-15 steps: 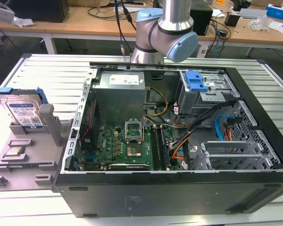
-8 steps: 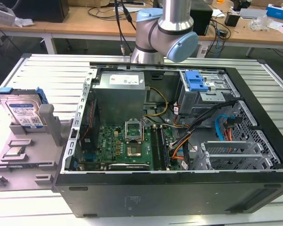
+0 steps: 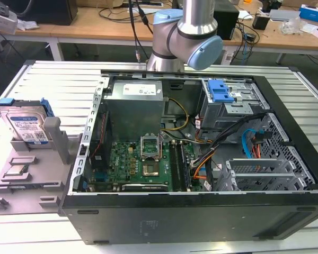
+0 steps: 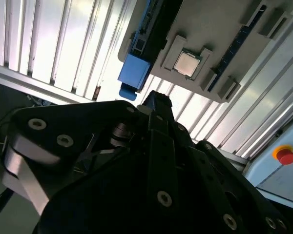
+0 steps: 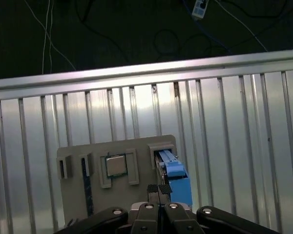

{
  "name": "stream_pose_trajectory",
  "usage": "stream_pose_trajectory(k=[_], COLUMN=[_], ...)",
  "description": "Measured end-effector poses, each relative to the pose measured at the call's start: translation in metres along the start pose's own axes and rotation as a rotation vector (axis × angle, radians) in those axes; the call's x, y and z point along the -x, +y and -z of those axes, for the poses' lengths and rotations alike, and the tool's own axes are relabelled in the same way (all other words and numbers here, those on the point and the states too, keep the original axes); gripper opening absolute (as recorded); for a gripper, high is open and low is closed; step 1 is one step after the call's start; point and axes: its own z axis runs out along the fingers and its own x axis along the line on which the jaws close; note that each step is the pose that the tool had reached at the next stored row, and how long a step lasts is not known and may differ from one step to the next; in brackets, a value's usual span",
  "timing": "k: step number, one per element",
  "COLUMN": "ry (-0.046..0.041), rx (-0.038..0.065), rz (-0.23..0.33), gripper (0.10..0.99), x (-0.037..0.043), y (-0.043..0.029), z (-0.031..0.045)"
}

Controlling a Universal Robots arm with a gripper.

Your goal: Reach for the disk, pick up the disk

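Observation:
The disk point(image 3: 26, 124) is a silver drive with a white-and-blue label and a blue bracket. It stands on edge in a slot of the grey holder point(image 3: 40, 177) at the exterior view's left. In the first wrist view the disk point(image 5: 173, 170) appears edge-on, blue bracket toward the camera, just beyond my gripper point(image 5: 158, 189). The two fingertips are pressed together with nothing between them, and they hover apart from the disk. In the second wrist view the disk's blue bracket point(image 4: 134, 72) lies past the dark gripper point(image 4: 157, 100).
A small square processor chip point(image 5: 116, 165) sits in the holder beside the disk. An open computer case point(image 3: 201, 159) fills the slatted metal table's point(image 3: 53, 84) middle, with the arm's base point(image 3: 185, 37) behind it. A red button point(image 4: 285, 155) sits off the table.

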Motion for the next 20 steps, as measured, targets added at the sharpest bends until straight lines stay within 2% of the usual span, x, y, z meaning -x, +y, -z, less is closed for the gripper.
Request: stream_pose_trajectory(k=[4, 6, 7, 11, 13, 15, 20], ry=[0.0000, -0.0001, -0.0001, -0.0001, -0.0003, -0.0001, -0.0001], rx=[0.000, 0.000, 0.000, 0.000, 0.000, 0.000, 0.001], rz=[-0.001, -0.002, -0.002, -0.003, -0.004, -0.004, -0.004], gripper=[0.114, 0.235, 0.235, 0.482, 0.482, 0.482, 0.482], x=[0.0000, 0.0000, 0.0000, 0.0000, 0.0012, 0.0068, 0.0091], y=[0.0000, 0.0000, 0.0000, 0.0000, -0.0002, -0.0019, -0.0043], z=[0.0000, 0.0000, 0.0000, 0.0000, -0.0001, 0.0000, -0.0020])
